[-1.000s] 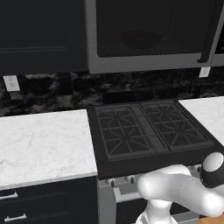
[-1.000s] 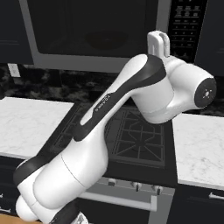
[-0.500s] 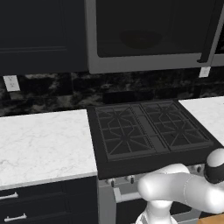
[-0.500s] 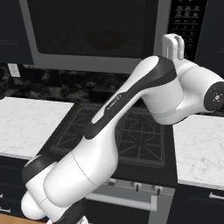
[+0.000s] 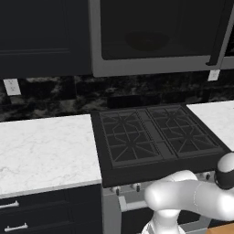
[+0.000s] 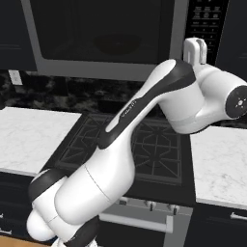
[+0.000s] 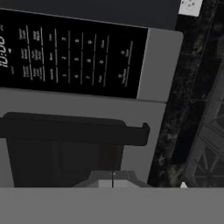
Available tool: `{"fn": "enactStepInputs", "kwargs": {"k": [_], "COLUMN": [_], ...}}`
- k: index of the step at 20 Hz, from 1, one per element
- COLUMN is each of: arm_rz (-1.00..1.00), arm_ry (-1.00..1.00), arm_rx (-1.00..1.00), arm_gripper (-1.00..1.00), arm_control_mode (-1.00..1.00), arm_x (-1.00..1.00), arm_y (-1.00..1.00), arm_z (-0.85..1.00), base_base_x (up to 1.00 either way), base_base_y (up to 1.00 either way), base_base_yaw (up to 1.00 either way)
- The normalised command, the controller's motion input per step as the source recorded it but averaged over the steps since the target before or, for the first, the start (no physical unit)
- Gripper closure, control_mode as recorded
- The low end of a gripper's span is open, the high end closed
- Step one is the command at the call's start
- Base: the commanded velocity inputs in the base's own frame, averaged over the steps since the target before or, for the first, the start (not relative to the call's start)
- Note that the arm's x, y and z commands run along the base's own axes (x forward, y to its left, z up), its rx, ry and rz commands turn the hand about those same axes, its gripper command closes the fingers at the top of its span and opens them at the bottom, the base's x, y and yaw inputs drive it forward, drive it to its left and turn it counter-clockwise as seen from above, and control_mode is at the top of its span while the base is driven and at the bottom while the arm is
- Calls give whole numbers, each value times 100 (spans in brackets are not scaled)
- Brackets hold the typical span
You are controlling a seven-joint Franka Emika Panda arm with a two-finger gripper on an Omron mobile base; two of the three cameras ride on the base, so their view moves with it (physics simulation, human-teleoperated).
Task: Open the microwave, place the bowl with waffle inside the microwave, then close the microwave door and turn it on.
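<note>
While the white arm (image 6: 144,125) reaches up toward the right end of the wide grey-framed microwave (image 5: 155,36) mounted above the black gas stove (image 5: 155,137), its hand (image 7: 113,180) sits closed, the two finger tips pressed together with nothing between them. In the hand view the fingertips (image 7: 105,179) rise just below the dark bar handle (image 7: 74,131) of the microwave door (image 7: 65,162), near it but apart from it; the handle runs sideways across that rolled view, with the black keypad panel (image 7: 70,52) of white numerals beyond it. The door is shut flush with the grey frame. Through the dark glass front, both base views show a faint shallow round shape (image 6: 118,44) inside the cavity, too dim to tell whether it is the reddish-brown bowl; no waffle can be made out. In the right base view the wrist stands in front of the keypad column (image 6: 206,24), at the microwave's right edge. White marble surfaces (image 5: 45,151) flank the stove on both sides, below a dark speckled backsplash (image 5: 50,96) with a white wall socket (image 5: 12,87).
</note>
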Motion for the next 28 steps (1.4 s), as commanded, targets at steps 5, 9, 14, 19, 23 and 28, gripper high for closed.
{"fn": "enactStepInputs", "kwargs": {"k": [5, 9, 14, 19, 23, 28], "arm_rz": [-8, -8, -9, -6, -3, -3], "arm_ry": [1, 0, 0, -3, -7, -2], "arm_rx": [0, 0, 0, 0, 0, 0], "arm_gripper": [100, 100, 100, 100, 100, 100], "arm_control_mode": [-100, -100, -100, -100, -100, -100], "arm_x": [52, 34, 26, 25, 30, 34], "arm_y": [-10, -22, -32, -27, -16, -13], "arm_z": [-19, -12, -12, -3, 0, -4], "base_base_x": [0, 0, 0, 0, 0, 0], "base_base_y": [0, 0, 0, 0, 0, 0], "base_base_yaw": [0, 0, 0, 0, 0, 0]}}
